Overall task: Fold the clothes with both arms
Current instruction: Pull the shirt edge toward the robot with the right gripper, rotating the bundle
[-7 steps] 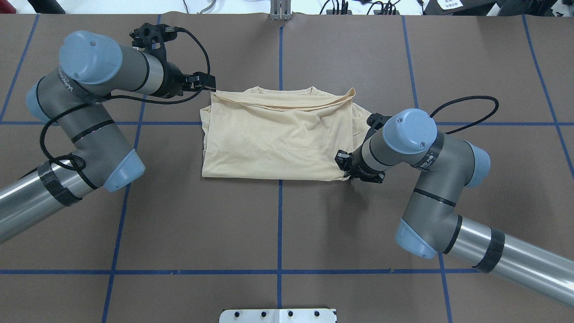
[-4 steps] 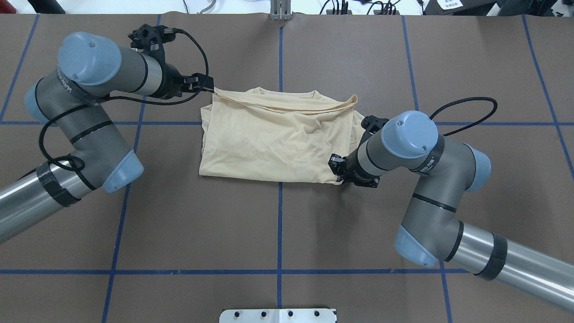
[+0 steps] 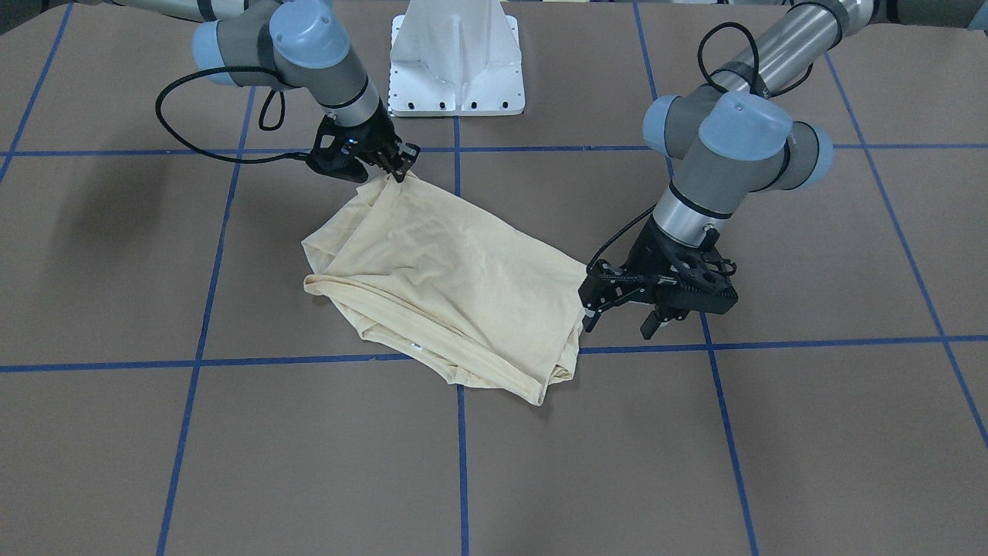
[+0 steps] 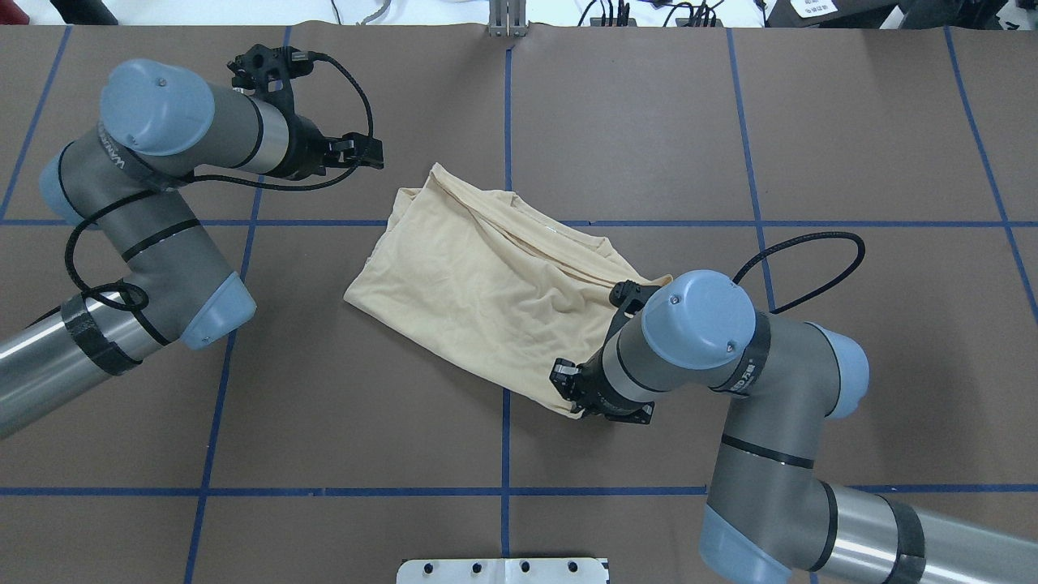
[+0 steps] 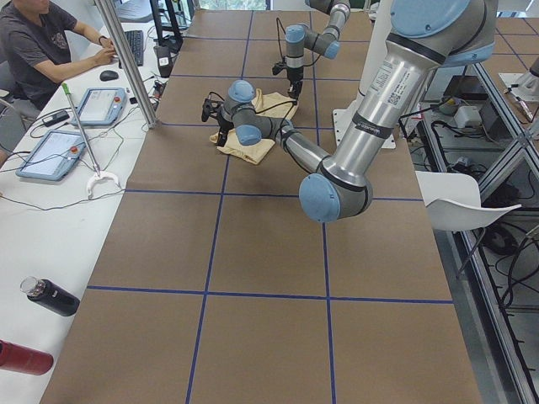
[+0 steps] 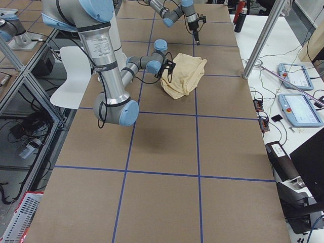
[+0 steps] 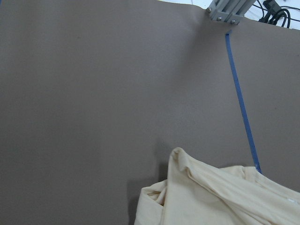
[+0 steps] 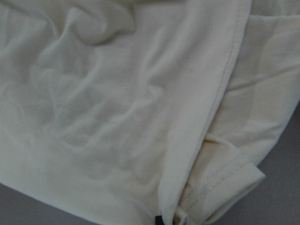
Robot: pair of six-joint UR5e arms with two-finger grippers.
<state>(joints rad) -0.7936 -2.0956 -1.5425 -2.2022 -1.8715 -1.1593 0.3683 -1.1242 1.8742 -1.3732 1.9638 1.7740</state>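
While our right gripper clamped a corner of the shirt, askew on the table, our left gripper hung nearby, jaws apart, so we judged the fold underway, needing a left regrasp.

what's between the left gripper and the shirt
Only bare brown table, seen in the overhead view: the left gripper, jaws open, sits apart from the shirt.
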